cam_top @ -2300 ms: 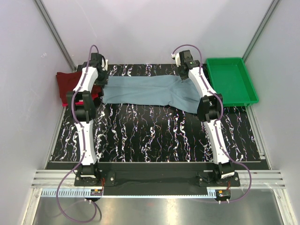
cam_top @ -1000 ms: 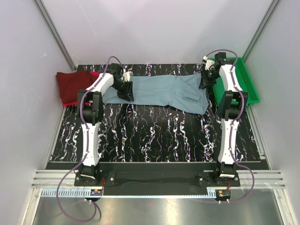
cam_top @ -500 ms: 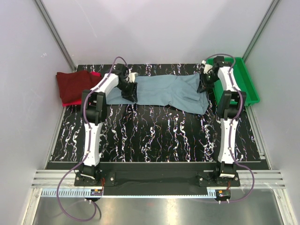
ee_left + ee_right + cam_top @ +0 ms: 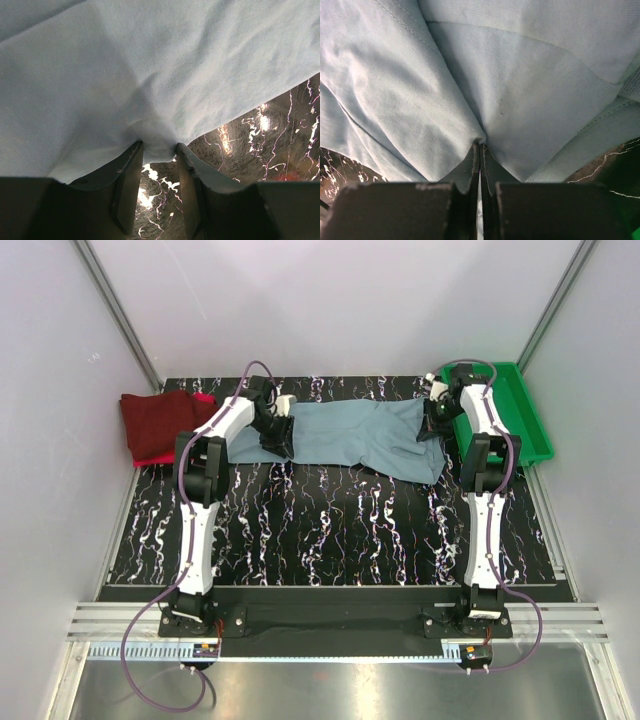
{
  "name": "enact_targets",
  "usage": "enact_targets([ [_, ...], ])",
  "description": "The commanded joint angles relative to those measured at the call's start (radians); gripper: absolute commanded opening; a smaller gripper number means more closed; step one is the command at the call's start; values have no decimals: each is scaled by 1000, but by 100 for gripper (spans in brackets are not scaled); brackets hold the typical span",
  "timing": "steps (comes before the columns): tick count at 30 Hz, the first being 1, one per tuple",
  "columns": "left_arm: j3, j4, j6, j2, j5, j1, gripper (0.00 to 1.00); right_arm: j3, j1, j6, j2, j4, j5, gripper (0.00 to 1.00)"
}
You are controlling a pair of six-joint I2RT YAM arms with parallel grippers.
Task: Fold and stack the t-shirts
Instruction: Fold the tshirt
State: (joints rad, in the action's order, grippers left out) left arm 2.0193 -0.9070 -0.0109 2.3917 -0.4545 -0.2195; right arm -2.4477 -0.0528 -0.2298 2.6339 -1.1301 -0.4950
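Across the far half of the table (image 4: 330,530), the grey-blue t-shirt (image 4: 350,435) lies spread out with its long axis running left to right, parallel to the near edge.

**Grip state**
- Left gripper (image 4: 275,433): positioned on the shirt's near edge, well in from its left end. The wrist view shows the jaws part closed, with the fingertips apart at the cloth's edge.
- Right gripper (image 4: 432,423): positioned on the shirt's right end, just beside the green tray (image 4: 495,405). The wrist view shows the jaws pressed together on a fold of cloth at their tips.

**Governing relation**
Only the right arm holds the end nearest to it; the shirt spans the gap between the two grippers and reaches on left past the left one. The maroon t-shirt (image 4: 155,420) lies folded at the far left, beyond the left gripper. The red t-shirt (image 4: 205,398) shows only as a strip at the maroon one's edges, apparently underneath.

**Assessment**
Folding is probably at an early stage. A fold that brings one end over the other would travel along the long axis. The stack lies to the left, so the left arm is the nearer one for stacking.
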Motion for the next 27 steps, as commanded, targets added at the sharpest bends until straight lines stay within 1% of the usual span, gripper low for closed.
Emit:
enact_targets([
  [1,-22,-3,-32,-9,69,6,40,-50,8,-3,-55,-5,-5,0],
  [3,-19,-3,-35,-9,83,14,40,-47,8,1,-80,1,1,0],
  [6,-22,-9,-41,-15,91,19,39,-57,7,4,-104,30,53,0],
  [10,-34,-7,-37,-28,85,23,39,-140,7,-5,-104,84,150,0],
  [13,-39,-7,-38,-32,76,23,39,-200,7,-8,-83,114,190,0],
  [18,-54,-10,-43,-46,80,23,39,-280,16,-9,-22,144,214,0],
  [24,-60,-12,-47,-55,91,26,39,-292,42,-13,15,158,242,1],
  [25,-59,-10,-47,-55,92,26,39,-295,47,-11,20,156,251,4],
  [26,-60,-10,-49,-55,93,26,39,-295,48,-11,24,153,259,11],
  [27,-60,-10,-49,-55,93,26,39,-281,48,-19,23,147,265,28],
])
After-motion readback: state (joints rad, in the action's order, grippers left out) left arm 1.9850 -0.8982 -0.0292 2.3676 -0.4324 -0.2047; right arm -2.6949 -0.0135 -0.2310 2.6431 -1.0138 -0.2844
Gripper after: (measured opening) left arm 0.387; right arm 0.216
